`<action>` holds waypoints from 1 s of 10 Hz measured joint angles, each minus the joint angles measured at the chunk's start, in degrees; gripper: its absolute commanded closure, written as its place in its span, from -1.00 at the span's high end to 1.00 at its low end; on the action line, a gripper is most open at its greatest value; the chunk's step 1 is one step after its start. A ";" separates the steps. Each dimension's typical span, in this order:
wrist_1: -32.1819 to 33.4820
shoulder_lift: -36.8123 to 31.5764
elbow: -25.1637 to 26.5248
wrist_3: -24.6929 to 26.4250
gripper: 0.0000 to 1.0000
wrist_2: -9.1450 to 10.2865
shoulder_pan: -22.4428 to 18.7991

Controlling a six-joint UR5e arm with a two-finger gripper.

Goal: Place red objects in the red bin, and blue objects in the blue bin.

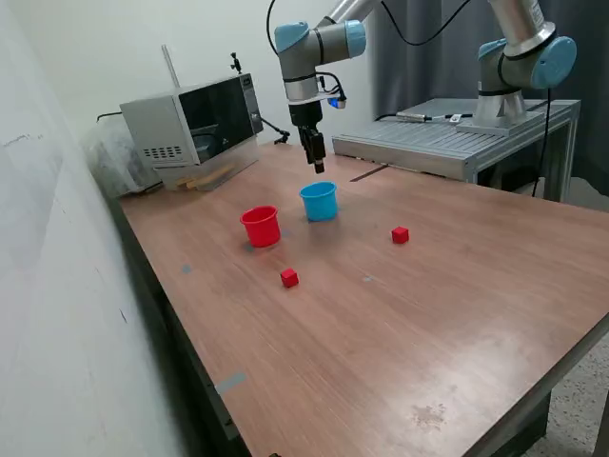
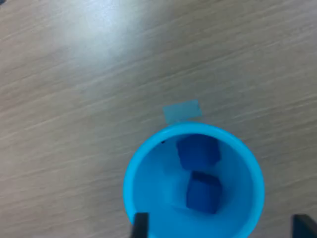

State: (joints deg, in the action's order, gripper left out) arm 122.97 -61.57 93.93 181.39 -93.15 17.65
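Two dark blue cubes (image 2: pixel 198 151) (image 2: pixel 204 193) lie inside the light blue cup (image 2: pixel 130 173), side by side on its bottom. My gripper (image 1: pixel 319 167) hangs right above that blue cup (image 1: pixel 320 202), clear of its rim. In the wrist view the gripper (image 2: pixel 221 229) is open, its fingertips (image 2: pixel 141 225) wide apart with nothing between them. The red cup (image 1: pixel 261 227) stands upright just to the exterior view's left of the blue one. One red cube (image 1: pixel 289 278) rests on the table in front of the red cup, another red cube (image 1: pixel 400 234) toward the exterior view's right.
A microwave (image 1: pixel 195 124) sits at the table's back on the exterior view's left. A metal platform (image 1: pixel 447 143) carrying a second arm (image 1: pixel 519 67) stands behind the table. A pale tape patch (image 2: pixel 182 111) marks the wood (image 1: pixel 457 324) beside the blue cup.
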 measured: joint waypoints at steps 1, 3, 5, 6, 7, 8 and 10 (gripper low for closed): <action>-0.10 -0.23 0.07 -0.03 1.00 -0.04 -0.06; -0.49 -3.00 0.60 -0.08 1.00 -0.02 -0.53; -2.36 -8.98 1.72 -1.28 1.00 0.15 -3.19; -4.63 -11.90 2.05 -2.09 1.00 0.26 -5.43; -6.49 -14.57 2.50 -2.59 1.00 0.34 -8.15; -7.55 -16.64 3.20 -2.82 1.00 0.41 -11.09; -8.06 -18.80 4.57 -2.90 1.00 0.57 -17.31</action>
State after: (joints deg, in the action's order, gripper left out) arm 114.90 -80.37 98.50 178.49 -92.58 0.34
